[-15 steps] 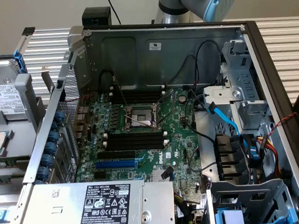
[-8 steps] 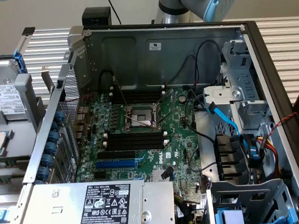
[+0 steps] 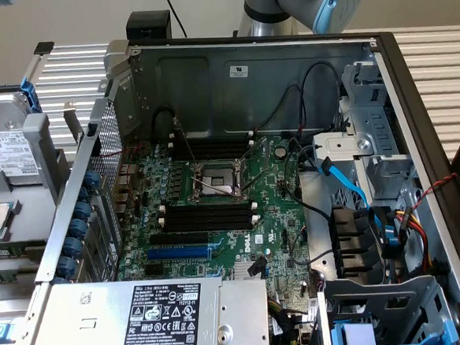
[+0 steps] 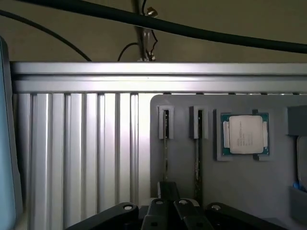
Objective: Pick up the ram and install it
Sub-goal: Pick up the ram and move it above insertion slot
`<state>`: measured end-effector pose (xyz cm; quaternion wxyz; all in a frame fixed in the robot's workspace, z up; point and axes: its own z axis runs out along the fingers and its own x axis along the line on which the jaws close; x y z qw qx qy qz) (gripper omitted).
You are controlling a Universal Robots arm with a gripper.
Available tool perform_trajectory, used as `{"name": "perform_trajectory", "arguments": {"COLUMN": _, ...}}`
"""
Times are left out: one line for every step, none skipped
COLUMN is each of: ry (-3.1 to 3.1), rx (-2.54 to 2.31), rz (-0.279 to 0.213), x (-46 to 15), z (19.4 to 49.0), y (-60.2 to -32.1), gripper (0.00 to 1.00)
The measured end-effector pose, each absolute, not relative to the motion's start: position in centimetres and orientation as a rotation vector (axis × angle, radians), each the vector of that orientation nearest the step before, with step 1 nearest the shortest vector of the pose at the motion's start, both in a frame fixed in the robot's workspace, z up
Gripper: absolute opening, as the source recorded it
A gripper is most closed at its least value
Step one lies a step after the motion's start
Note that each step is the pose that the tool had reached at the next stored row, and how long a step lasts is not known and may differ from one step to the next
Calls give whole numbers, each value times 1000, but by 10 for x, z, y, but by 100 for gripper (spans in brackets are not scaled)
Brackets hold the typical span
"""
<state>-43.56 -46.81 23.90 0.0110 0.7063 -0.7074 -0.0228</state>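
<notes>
Two thin ram sticks (image 4: 165, 143) (image 4: 197, 148) stand edge-on in narrow slots of a grey holder tray (image 4: 182, 167). My gripper (image 4: 170, 203) hangs close to the near ends of these sticks, its black fingers pressed together with nothing visibly between them. In the exterior view the open computer case (image 3: 409, 90) holds the green motherboard (image 3: 275, 199). Black memory slots with white end clips (image 3: 207, 216) lie on either side of the processor socket (image 3: 214, 179).
A processor chip (image 4: 242, 134) sits in a pocket of the tray beside the sticks. Ribbed aluminium table slats (image 4: 76, 153) lie beside the tray. Cables (image 3: 347, 185), drive cages (image 3: 366, 142) and a power supply (image 3: 165, 310) crowd the case's edges.
</notes>
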Motion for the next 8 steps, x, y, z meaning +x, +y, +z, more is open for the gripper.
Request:
{"name": "perform_trajectory", "arguments": {"ry": -2204, "rx": 2206, "rz": -71, "x": -435, "z": 239, "y": -468, "gripper": 11}}
{"name": "perform_trajectory", "arguments": {"ry": -2204, "rx": 2206, "rz": -71, "x": -435, "z": 239, "y": -468, "gripper": 11}}
{"name": "perform_trajectory", "arguments": {"ry": -2204, "rx": 2206, "rz": -71, "x": -435, "z": 239, "y": -468, "gripper": 11}}
{"name": "perform_trajectory", "arguments": {"ry": -2204, "rx": 2206, "rz": -71, "x": -435, "z": 239, "y": -468, "gripper": 11}}
{"name": "perform_trajectory", "arguments": {"ry": -2203, "rx": 2208, "rz": -71, "x": -435, "z": 239, "y": -468, "gripper": 11}}
{"name": "perform_trajectory", "arguments": {"ry": -2200, "rx": 2210, "rz": -71, "x": -435, "z": 239, "y": -468, "gripper": 11}}
{"name": "perform_trajectory", "arguments": {"ry": -2198, "rx": 2212, "rz": -71, "x": -435, "z": 239, "y": -468, "gripper": 11}}
{"name": "perform_trajectory", "arguments": {"ry": -2198, "rx": 2212, "rz": -71, "x": -435, "z": 239, "y": -468, "gripper": 11}}
